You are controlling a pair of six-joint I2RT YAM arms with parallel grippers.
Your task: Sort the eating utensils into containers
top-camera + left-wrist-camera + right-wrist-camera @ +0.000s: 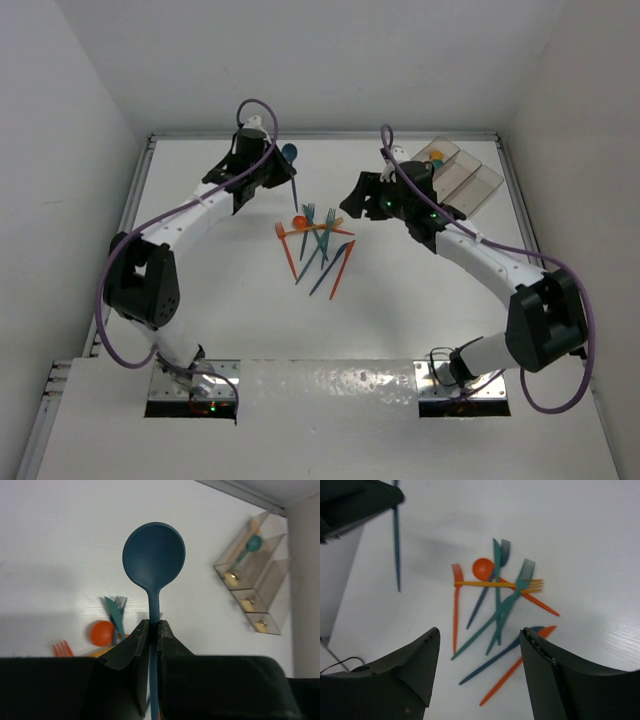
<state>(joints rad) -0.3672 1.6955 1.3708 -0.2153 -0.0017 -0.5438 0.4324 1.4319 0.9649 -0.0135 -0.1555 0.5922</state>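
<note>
I see my left gripper (154, 625) clamped on a dark teal spoon (154, 555) at 11 o'clock from the mid-table utensil pile (318, 245), my right gripper (480, 632) hanging over that pile with jaws apart, and the three-bin tray (462, 172) at 2 o'clock, near the far right corner of the table (230, 300).

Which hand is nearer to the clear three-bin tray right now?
Right. In the top view the right hand is just left of the tray, open; the left hand is farther left, past the utensil pile, shut on a dark teal spoon.
</note>
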